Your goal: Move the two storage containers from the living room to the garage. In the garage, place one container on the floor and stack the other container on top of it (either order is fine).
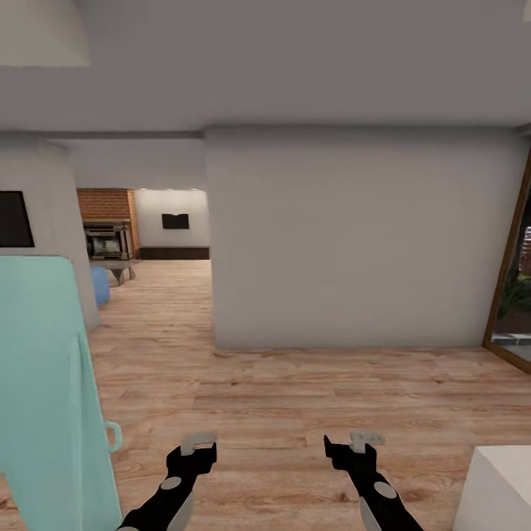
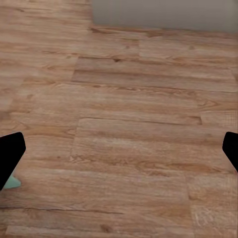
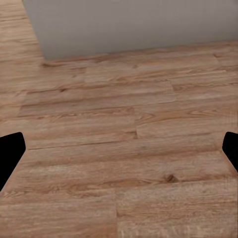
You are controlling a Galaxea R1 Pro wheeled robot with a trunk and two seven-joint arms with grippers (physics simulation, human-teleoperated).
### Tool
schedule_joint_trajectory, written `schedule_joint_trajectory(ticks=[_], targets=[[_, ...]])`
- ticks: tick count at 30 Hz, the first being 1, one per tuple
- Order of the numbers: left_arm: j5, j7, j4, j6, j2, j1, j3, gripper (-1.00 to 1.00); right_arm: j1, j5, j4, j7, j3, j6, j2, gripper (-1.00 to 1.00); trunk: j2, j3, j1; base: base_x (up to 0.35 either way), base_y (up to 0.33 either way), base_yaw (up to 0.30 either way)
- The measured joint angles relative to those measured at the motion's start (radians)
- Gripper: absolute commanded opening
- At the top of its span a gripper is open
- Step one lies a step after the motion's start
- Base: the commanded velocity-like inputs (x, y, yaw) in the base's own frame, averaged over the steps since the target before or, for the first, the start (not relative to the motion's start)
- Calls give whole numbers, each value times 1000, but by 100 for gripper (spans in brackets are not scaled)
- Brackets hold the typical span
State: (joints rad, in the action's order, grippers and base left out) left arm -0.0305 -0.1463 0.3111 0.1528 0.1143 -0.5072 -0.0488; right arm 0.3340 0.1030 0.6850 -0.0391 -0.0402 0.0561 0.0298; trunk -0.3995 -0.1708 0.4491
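Both the left pincer (image 1: 198, 451) and right pincer (image 1: 355, 448) hang released, empty. The brick fireplace (image 1: 108, 203) lies at eleven o'clock, probably nearer the left arm's side.

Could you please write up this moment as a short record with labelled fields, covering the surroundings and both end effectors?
Setting: indoor hallway with light wood plank floor
Ahead: plain white-grey wall block
Far left: red brick fireplace seen through an opening
Near left: pale teal cabinet-like panel
Right edge: wood-framed glass door
Left end effector: open, empty, over the floor
Right end effector: open, empty, over the floor
Storage containers: none seen
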Motion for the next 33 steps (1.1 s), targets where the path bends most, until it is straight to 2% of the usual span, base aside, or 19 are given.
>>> schedule_joint_trajectory(ticks=[9,25,33], targets=[[0,-1,0,0,0,0,0,100,0,0,0,0,0,0,2,100,0,0,0,326,-80,220],[0,-1,0,0,0,0,0,100,0,1,0,0,0,-1,2,100,0,0,0,326,-140,9],[0,0,0,-1,-1,0,0,100,0,2,0,0,0,0,2,100,0,0,0,327,-20,0]])
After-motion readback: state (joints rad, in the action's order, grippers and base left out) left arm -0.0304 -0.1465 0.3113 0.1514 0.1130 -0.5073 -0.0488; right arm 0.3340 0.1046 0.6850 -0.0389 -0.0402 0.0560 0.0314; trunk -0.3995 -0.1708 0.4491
